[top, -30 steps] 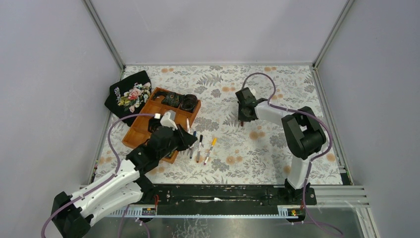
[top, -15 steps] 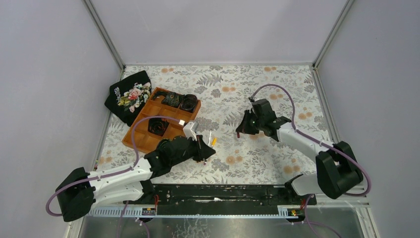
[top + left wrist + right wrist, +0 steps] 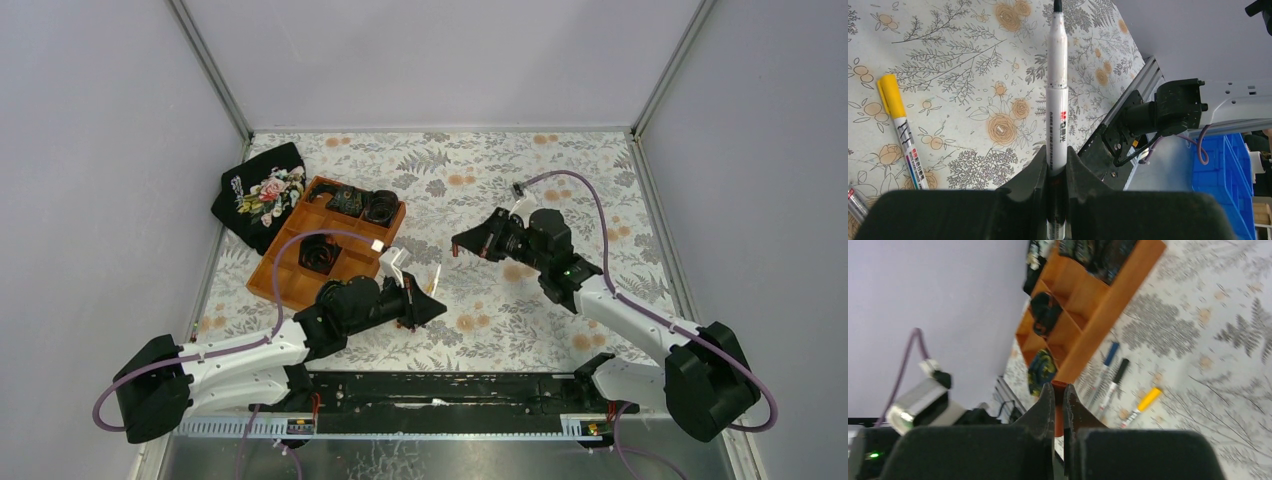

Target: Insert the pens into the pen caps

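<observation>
My left gripper is shut on a white pen, uncapped, its dark tip pointing away from the jaws. In the top view this gripper holds the pen above the table, right of the tray. My right gripper is shut on a red cap, open end outward. In the top view it hovers a short way above and right of the pen's tip, apart from it. On the table lie capped pens: blue, black and yellow, the yellow also in the left wrist view.
An orange divided tray with dark items stands left of the pens. A black embroidered cloth lies behind it. Metal frame posts and grey walls bound the flowered tabletop.
My left gripper has moved the pen right. My right arm has swung left and turned the red cap towards the pen's tip.
</observation>
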Available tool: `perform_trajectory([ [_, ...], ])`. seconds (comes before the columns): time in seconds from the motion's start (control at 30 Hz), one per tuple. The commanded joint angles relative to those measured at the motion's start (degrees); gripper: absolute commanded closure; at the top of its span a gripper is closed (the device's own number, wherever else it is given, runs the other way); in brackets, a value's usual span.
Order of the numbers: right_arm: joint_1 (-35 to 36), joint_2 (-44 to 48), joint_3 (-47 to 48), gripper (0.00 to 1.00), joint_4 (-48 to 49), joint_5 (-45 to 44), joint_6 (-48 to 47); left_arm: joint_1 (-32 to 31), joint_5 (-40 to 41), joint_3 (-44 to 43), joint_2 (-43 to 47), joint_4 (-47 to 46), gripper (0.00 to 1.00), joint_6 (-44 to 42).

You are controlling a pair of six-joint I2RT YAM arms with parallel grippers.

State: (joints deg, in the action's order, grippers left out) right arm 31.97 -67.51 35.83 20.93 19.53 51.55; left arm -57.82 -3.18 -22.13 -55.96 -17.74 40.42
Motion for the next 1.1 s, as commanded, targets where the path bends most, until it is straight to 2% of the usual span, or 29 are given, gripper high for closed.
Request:
perform_trajectory([
  [0.0, 0.90, 1.69, 0.30, 1.00, 12.08, 1.21, 4.26, -0.62, -1.45, -0.60, 0.29, -4.33, 1.00, -1.66],
  [1.07, 4.39, -0.09, 2.59, 1.00, 11.68, 5.71, 3.01, -0.91, 0.39, -1.54, 1.43, -3.63, 1.00, -0.61],
])
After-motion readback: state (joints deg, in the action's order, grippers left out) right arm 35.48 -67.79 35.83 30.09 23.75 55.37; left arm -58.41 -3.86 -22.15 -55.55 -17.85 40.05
